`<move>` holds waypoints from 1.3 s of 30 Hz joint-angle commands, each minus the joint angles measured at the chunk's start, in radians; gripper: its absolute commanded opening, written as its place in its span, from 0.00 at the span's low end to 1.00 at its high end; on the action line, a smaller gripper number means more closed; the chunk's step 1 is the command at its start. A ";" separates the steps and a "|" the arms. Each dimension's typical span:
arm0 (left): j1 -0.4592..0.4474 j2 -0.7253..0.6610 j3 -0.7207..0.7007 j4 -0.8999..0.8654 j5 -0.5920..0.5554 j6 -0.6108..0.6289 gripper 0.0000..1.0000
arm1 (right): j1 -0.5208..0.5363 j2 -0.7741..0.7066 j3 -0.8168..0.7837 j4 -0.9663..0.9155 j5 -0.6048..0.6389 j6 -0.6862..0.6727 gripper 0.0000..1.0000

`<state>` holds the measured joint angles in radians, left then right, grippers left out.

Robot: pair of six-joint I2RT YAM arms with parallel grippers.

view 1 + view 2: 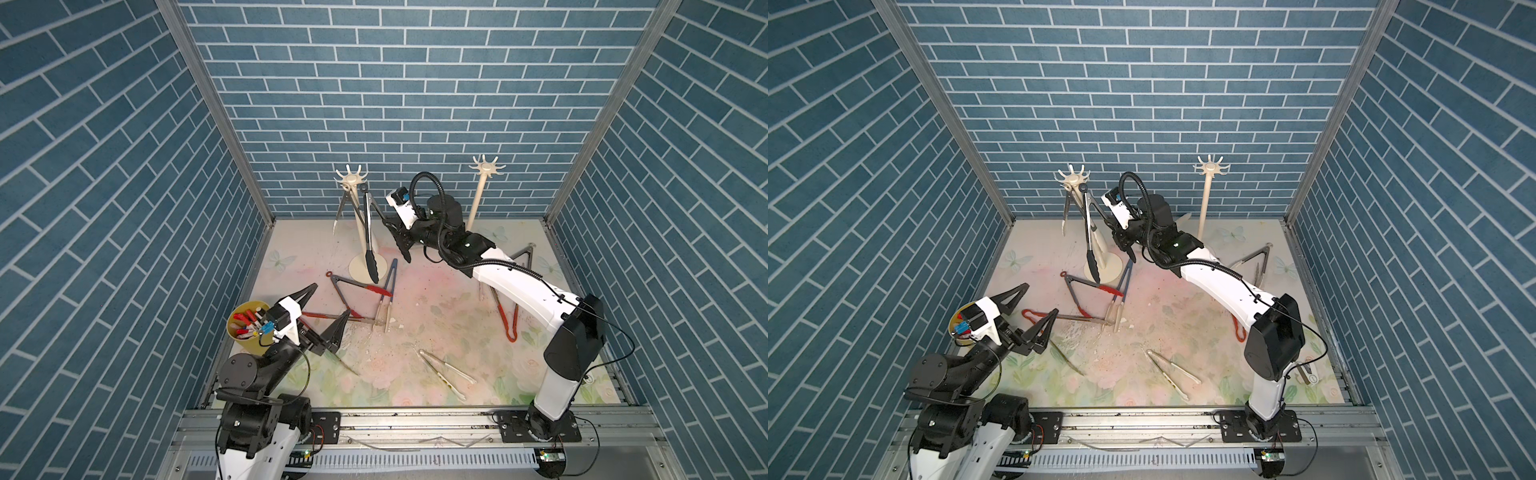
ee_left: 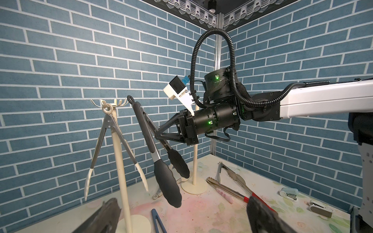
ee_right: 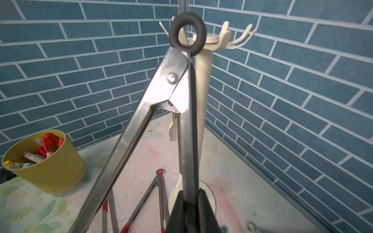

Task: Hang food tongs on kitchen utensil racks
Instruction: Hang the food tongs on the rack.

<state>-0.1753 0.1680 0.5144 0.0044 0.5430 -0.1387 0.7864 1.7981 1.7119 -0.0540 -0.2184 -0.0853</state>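
Right end effector (image 2: 157,134) clamped on one arm of the black tongs (image 2: 148,139) — held off the desk (image 1: 436,332), tilted, just beside the rack (image 2: 119,153), ring end near its hooks but on none. White-tipped tongs (image 2: 99,145) hang on the rack. Left end effector (image 1: 331,300) wide open, empty — well apart from the rack.

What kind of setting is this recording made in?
Probably a mock-kitchen robot test cell, not a real kitchen: brick-print panels on a metal frame, a robot arm bolted to a rail, and a utensil rack on a floral tabletop.
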 commanded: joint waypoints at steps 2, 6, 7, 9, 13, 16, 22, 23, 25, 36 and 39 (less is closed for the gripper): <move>-0.004 0.004 0.013 -0.009 0.001 0.008 0.99 | 0.012 0.015 0.055 0.000 -0.026 -0.056 0.00; -0.004 0.004 0.013 -0.010 0.000 0.008 0.99 | 0.016 0.029 0.074 -0.012 -0.027 -0.059 0.00; -0.004 0.004 0.013 -0.011 0.000 0.008 0.99 | 0.017 0.030 0.078 -0.011 -0.028 -0.060 0.00; -0.003 0.004 0.013 -0.011 0.001 0.008 0.99 | 0.017 0.034 0.084 -0.012 -0.027 -0.062 0.00; -0.004 0.003 0.013 -0.012 -0.002 0.008 0.99 | 0.019 0.046 0.101 -0.019 -0.027 -0.062 0.00; -0.004 0.004 0.013 -0.012 -0.001 0.009 0.99 | 0.019 0.063 0.125 -0.031 -0.018 -0.064 0.00; -0.004 0.004 0.014 -0.013 -0.002 0.009 0.99 | 0.019 0.094 0.175 -0.068 -0.013 -0.064 0.00; -0.004 0.004 0.014 -0.014 -0.002 0.010 0.99 | 0.018 0.098 0.179 -0.071 -0.012 -0.062 0.00; -0.004 0.004 0.013 -0.014 -0.001 0.010 0.99 | 0.019 0.102 0.183 -0.074 -0.011 -0.062 0.00; -0.006 0.003 0.013 -0.017 -0.001 0.008 0.99 | 0.019 0.115 0.177 -0.084 0.002 -0.059 0.00; -0.005 0.004 0.013 -0.017 -0.003 0.008 0.99 | 0.019 0.115 0.172 -0.086 0.005 -0.058 0.00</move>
<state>-0.1753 0.1684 0.5148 -0.0109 0.5400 -0.1387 0.7998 1.8984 1.8561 -0.1459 -0.2169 -0.1051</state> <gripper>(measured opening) 0.994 0.122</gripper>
